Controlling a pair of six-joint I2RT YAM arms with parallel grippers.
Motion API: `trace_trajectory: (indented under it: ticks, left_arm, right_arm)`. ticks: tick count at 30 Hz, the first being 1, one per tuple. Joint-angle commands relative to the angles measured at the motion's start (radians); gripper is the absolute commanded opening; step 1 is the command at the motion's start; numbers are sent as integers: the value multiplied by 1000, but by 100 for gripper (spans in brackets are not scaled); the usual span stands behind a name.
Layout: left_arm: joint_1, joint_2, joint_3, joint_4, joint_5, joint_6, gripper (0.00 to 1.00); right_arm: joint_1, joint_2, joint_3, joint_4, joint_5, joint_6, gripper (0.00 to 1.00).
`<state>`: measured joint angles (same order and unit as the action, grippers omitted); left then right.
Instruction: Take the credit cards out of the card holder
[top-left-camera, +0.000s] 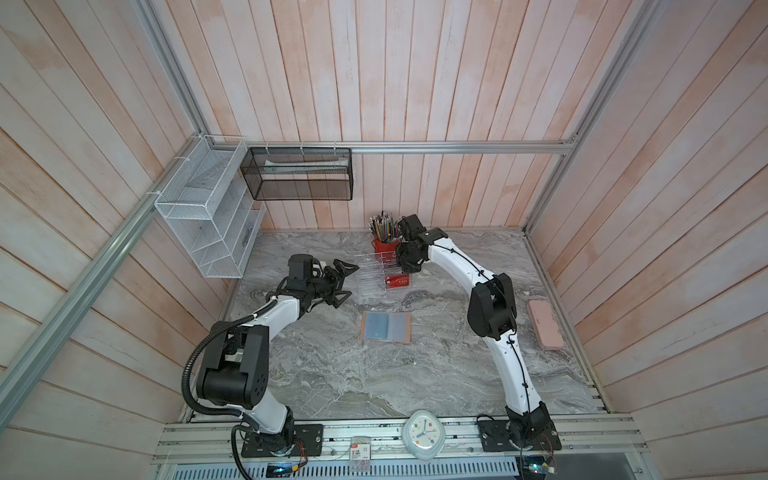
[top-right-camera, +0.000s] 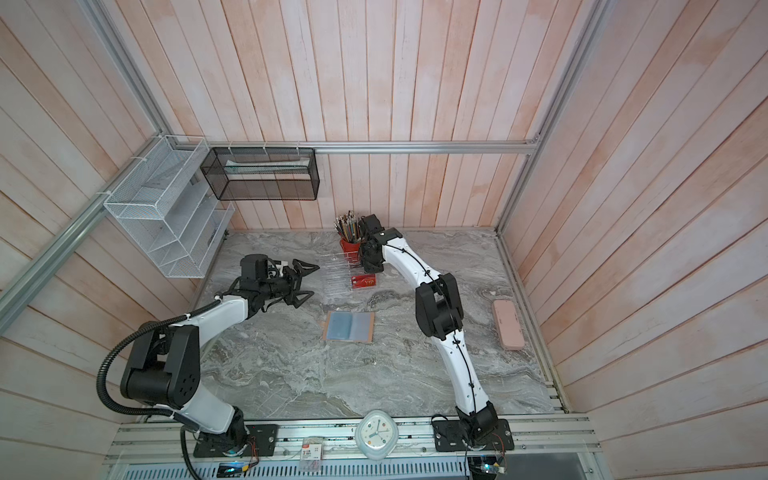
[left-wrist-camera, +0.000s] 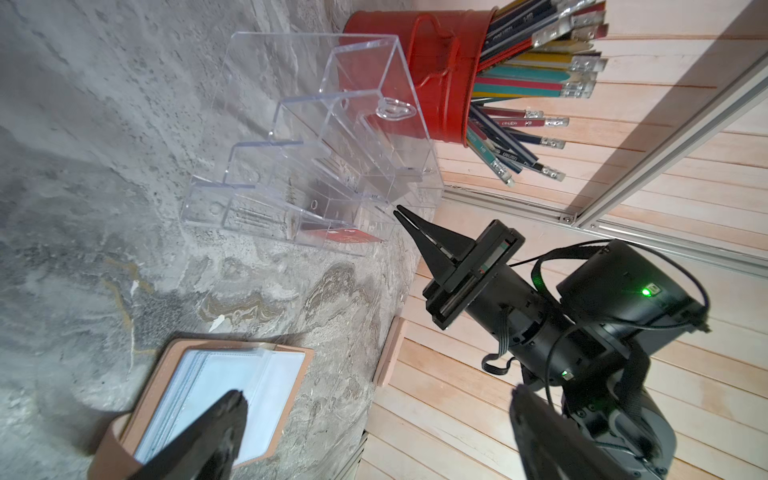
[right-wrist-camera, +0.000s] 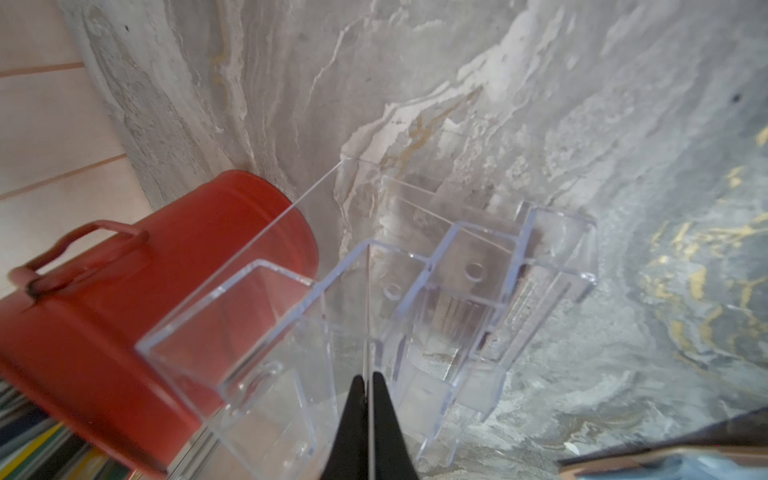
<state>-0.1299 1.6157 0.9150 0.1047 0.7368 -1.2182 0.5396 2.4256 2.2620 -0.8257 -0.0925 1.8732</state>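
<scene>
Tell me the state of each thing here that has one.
Card holder: open, lying flat.
Red card: out, in lowest tier of rack.
Left gripper: open, holding nothing.
Right gripper: shut, at the rack.
Pencil cup: upright, full.
Pink case: closed, lying flat.

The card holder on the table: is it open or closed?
Open. The card holder lies spread flat on the table, two pale blue sleeve pages facing up.
</scene>
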Motion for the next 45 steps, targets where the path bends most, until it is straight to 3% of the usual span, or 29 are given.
trace_trajectory:
  ticks: [1, 13, 45]
  left_arm:
    - [6, 15, -15, 13, 15, 23, 100]
    - [7, 2, -22, 8, 8, 21, 100]
    - [-19, -23, -19, -23, -31, 22, 100]
  right_arm:
    - [-3, 42, 30, -36, -3, -14, 0]
    - [-9, 36, 72, -56, 10, -50, 9]
    - [-15, -3, 71, -25, 0, -150, 22]
